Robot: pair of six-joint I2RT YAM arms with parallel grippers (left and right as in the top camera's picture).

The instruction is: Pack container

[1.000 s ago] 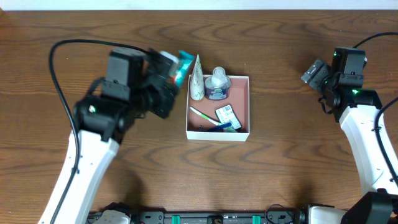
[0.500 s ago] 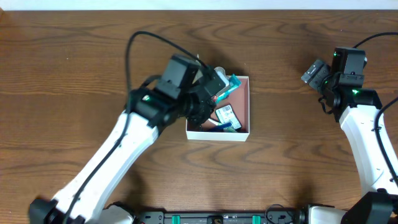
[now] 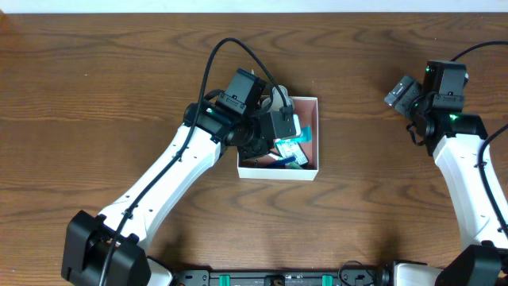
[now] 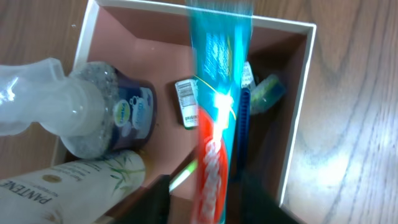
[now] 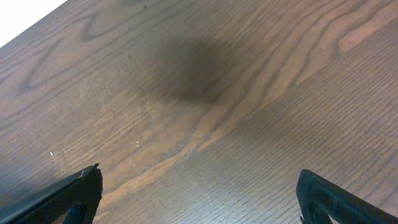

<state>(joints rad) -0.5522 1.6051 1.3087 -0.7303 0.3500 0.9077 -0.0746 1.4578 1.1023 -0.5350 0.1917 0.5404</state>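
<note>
Left gripper (image 3: 279, 127) hangs over the container (image 3: 317, 119), mid-table, toothpaste tube (image 4: 214, 124) blurred between its 2 fingers (gripped or loose, I cannot tell). Released crooked, it could prop on the pump bottle (image 4: 93, 118) and overhang the rim. Right gripper (image 5: 199, 196) gapes wide, off right.

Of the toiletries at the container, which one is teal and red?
The long flat tube, in the middle of the left wrist view. The Pantene tube is white, and the round bottle is dark blue.
</note>
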